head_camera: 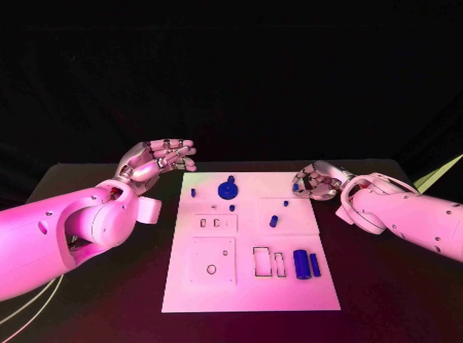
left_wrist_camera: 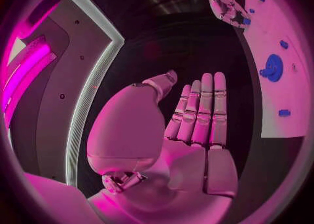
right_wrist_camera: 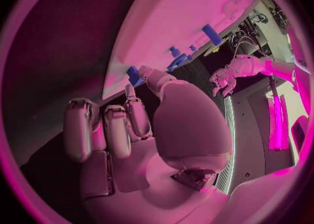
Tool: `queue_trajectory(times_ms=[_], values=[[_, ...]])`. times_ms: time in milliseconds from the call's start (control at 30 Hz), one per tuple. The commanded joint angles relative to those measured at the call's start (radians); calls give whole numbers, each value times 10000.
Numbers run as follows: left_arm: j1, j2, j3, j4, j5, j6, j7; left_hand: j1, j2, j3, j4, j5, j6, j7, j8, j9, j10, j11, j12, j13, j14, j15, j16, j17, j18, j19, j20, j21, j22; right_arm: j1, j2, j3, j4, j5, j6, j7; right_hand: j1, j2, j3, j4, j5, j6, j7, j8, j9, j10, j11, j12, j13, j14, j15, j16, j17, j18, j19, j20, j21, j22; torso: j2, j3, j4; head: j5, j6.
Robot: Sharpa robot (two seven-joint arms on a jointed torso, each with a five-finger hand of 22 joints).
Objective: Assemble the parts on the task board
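The white task board (head_camera: 191, 286) lies in the middle of the black table. On it are a round blue disc with a knob (head_camera: 228, 189), a few small blue pegs such as one (head_camera: 274, 221), and two dark blue cylinders (head_camera: 306, 264) beside a rectangular slot (head_camera: 261, 261). My right hand (head_camera: 319, 180) hovers at the board's far right edge and pinches a small blue part (right_wrist_camera: 134, 74) between thumb and a finger. My left hand (head_camera: 159, 161) is raised off the board's far left corner, fingers (left_wrist_camera: 203, 109) nearly straight and close together, holding nothing.
Shallow recesses (head_camera: 212, 269) mark the board's near left half. Bare black table (head_camera: 396, 300) runs on both sides of the board. A pale strip (head_camera: 443, 171) sticks up at the table's far right corner.
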Motion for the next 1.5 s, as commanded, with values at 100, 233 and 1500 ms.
queue_trajectory(times_ms=[100, 233, 1500], values=[[7, 9, 7, 9, -7, 17, -2, -257, -112, 64, -34, 94, -153, 88, 87, 169, 31, 47, -44, 163, -116, -16, -118, -92, 201, -57, 19, -185, -144, -7, 20, 1, -20, -13, -7, -32, -45, 399, 101, 181, 33, 258, 4, 214, 142, 174, -107, 192, 665, 827, -152, 93, 1943, -61, 330, -85, 221, 1702, -3, 3, -8, 5, 0], [7, 6, 7, 11, -7, 18, -10, -253, -96, 74, -38, 93, -149, 99, 90, 173, 32, 53, -43, 163, -93, -14, -138, -102, 205, -38, 22, -205, -164, -8, 26, 1, -23, -13, 16, -43, -33, 416, 126, 173, 14, 295, -8, 243, 151, 182, -119, 197, 671, 828, -162, 95, 1948, -65, 339, -94, 235, 1714, 2, 4, -6, 6, -7], [9, -29, 5, -73, -7, -29, -32, -245, -84, 83, -48, 94, -152, 109, 89, 176, 27, 58, -44, 161, -61, -16, -154, -109, 210, -7, 21, -218, -182, 501, -514, 22, 1933, -572, -1452, -1485, -37, 928, 734, -12, -712, 762, -362, 1162, 559, 504, -435, 410, 955, 851, -441, 116, 2012, -139, 515, -359, 499, 1945, -80, -24, -54, -21, 9]])
